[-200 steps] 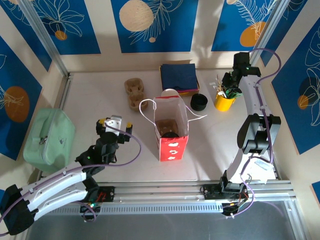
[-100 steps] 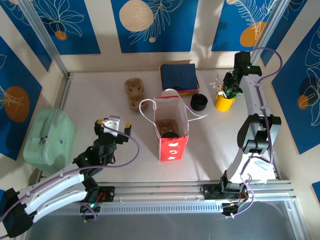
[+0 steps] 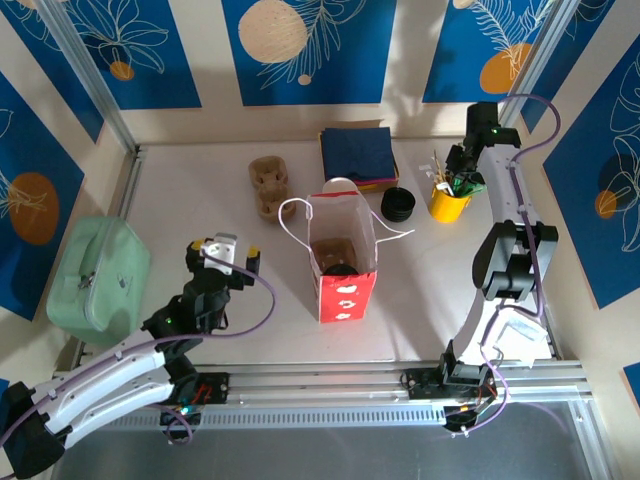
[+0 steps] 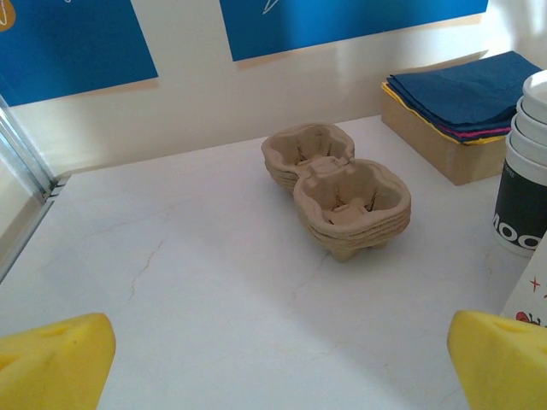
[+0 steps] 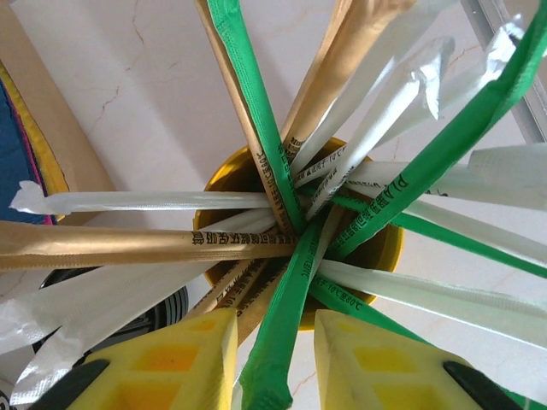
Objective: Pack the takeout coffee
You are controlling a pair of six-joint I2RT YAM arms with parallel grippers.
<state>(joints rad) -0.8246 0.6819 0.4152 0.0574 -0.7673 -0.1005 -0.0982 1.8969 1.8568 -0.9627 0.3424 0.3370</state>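
Bright, even light washes the desk (image 4: 214, 290); soft shadows, glare on the wall (image 4: 359, 77) beyond the left jaws.

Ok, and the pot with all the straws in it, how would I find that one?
Find the red paper bag standing mid-table. Go right and towards the back, past the black lid, to the yellow cup. It is the only yellow container, and green, white and brown wrapped straws fan out of it.
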